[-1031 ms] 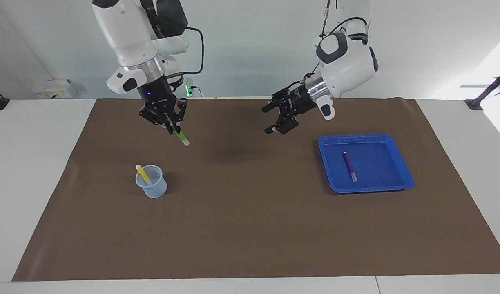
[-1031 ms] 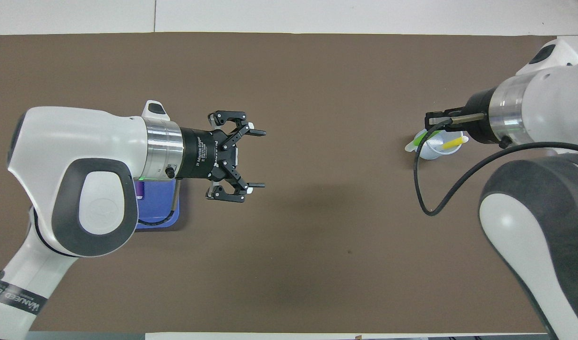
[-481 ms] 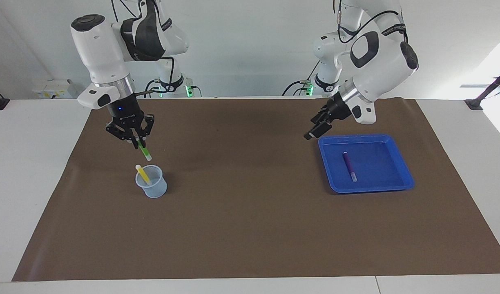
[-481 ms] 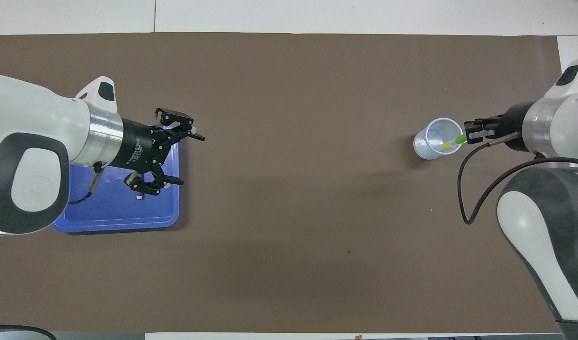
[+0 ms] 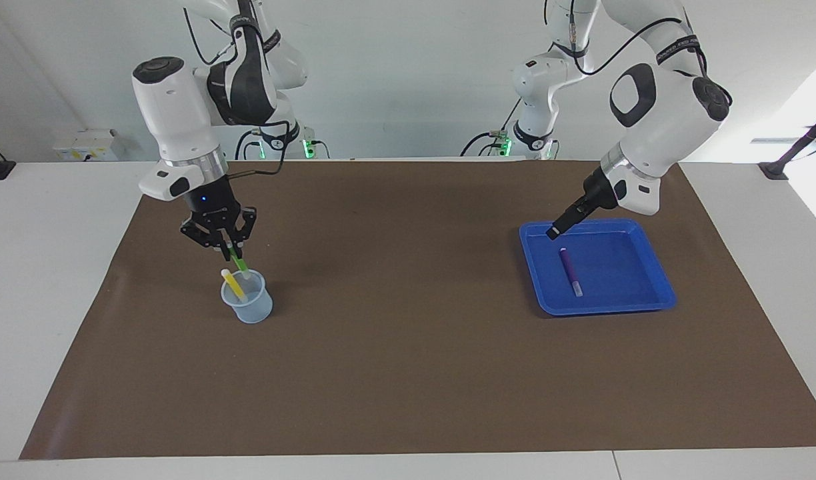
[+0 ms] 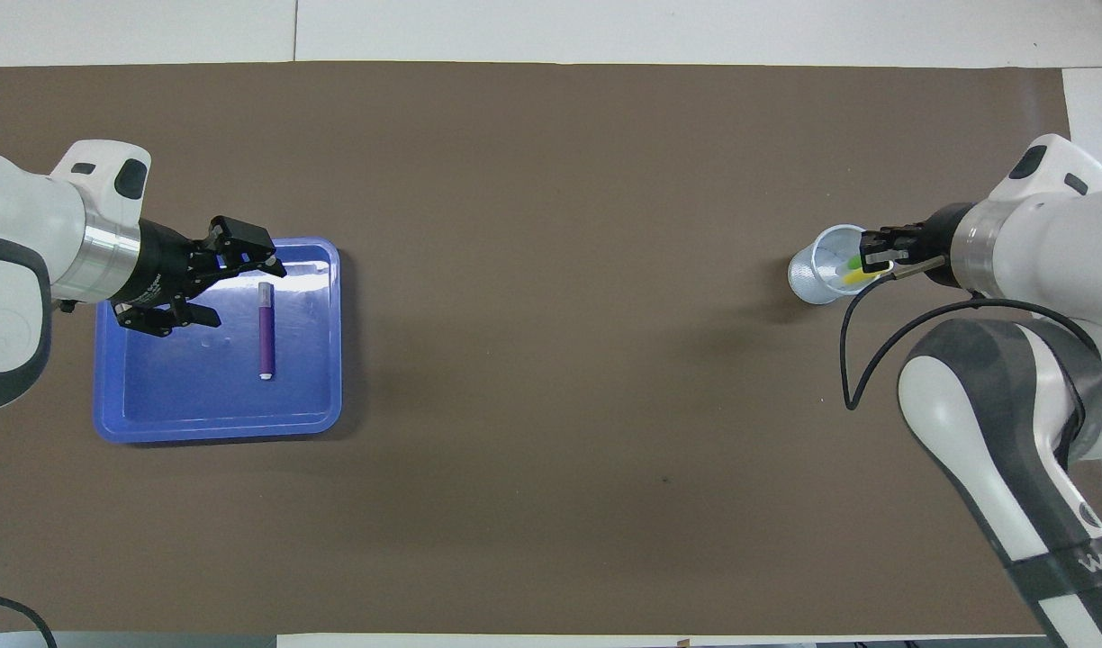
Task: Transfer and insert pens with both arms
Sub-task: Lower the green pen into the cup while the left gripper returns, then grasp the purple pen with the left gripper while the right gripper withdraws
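Note:
My right gripper (image 5: 229, 249) (image 6: 875, 256) is shut on the green pen (image 5: 241, 267) (image 6: 853, 263), which slants down with its whitish tip at the mouth of the clear cup (image 5: 248, 307) (image 6: 821, 270). The yellow pen (image 5: 233, 283) (image 6: 862, 278) leans inside that cup. The purple pen (image 5: 569, 270) (image 6: 266, 328) lies flat in the blue tray (image 5: 655, 303) (image 6: 218, 427) at the left arm's end of the table. My left gripper (image 5: 553, 233) (image 6: 245, 294) hangs open over the tray's half farther from the robots, beside the purple pen and apart from it.
A brown mat (image 5: 408, 373) covers the table, and cup and tray both stand on it. My arms' white bases with green lights (image 5: 285, 137) stand at the table's edge. A black cable (image 6: 853, 360) loops from the right wrist.
My right gripper has carried the green pen sideways and down to the cup's mouth. My left gripper has swung from the table's middle to over the tray, still open.

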`<state>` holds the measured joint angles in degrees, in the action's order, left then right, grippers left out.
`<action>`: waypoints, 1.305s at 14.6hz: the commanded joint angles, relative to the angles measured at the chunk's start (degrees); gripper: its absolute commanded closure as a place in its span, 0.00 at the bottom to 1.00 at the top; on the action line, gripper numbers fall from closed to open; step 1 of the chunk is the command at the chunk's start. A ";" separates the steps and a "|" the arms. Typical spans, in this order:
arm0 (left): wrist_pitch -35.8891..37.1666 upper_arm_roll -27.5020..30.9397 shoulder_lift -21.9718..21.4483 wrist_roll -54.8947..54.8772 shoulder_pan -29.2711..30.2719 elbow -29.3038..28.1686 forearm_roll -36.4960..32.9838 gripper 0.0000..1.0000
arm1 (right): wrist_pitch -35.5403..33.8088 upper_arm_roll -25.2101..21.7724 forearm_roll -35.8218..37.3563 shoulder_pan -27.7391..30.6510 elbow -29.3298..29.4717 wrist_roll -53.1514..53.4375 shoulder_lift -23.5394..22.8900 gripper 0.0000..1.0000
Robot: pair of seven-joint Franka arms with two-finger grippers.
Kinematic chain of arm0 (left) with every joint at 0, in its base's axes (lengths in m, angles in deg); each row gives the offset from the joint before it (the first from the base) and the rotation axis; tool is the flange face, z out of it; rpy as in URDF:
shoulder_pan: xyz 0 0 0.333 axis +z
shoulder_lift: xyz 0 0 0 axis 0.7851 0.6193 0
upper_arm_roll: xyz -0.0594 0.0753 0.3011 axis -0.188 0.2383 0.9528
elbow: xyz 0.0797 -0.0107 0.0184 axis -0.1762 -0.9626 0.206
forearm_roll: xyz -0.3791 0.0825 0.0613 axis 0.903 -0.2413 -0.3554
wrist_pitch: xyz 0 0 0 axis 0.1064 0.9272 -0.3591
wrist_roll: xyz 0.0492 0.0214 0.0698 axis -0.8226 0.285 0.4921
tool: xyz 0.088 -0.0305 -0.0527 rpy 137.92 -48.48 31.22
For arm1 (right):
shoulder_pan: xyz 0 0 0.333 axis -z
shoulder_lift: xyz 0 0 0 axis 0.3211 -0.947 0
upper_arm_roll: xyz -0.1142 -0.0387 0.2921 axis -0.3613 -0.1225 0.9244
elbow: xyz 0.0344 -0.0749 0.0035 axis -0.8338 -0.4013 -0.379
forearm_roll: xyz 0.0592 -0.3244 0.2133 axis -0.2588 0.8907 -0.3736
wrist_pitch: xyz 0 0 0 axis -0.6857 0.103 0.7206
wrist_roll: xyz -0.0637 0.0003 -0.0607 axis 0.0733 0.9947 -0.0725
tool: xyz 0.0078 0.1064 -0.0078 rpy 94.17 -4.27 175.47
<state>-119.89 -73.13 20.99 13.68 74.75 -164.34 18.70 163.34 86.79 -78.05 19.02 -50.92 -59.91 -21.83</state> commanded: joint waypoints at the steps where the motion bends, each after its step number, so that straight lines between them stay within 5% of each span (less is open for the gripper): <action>1: -4.57 -0.37 3.35 -10.31 0.44 0.26 -8.28 0.00 | 4.75 0.11 1.02 0.68 -4.33 -1.21 0.46 1.00; 7: -12.49 -0.46 11.79 -13.50 -0.35 -0.97 -22.18 0.02 | 10.82 0.11 1.02 0.68 -9.96 -0.77 0.37 1.00; 10: -13.38 -0.46 15.04 -13.50 -0.35 -1.15 -22.90 0.07 | 11.27 0.11 1.02 0.68 -10.84 -0.41 0.54 1.00; 12: -13.38 -0.46 16.10 -13.15 -0.52 -1.58 -22.82 0.09 | 11.36 0.11 1.02 0.68 -10.76 -0.33 0.46 0.56; 14: -13.38 -0.55 17.15 -13.06 -0.43 -2.20 -22.81 0.11 | 11.36 0.11 1.02 0.68 -10.23 -0.41 0.37 0.25; 16: -13.29 -0.64 18.65 -13.41 -0.26 -2.29 -22.55 0.13 | 11.27 0.11 0.93 0.68 -9.97 -0.41 0.28 0.07; 19: -12.07 -0.90 19.01 -13.50 0.09 -2.47 -21.24 0.18 | 10.22 0.11 0.76 0.68 -7.08 -0.50 -0.24 0.00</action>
<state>-132.23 -73.72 40.02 0.63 74.55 -166.34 -2.87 174.00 86.73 -78.05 19.11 -59.62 -59.95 -22.18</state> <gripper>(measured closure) 0.145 0.176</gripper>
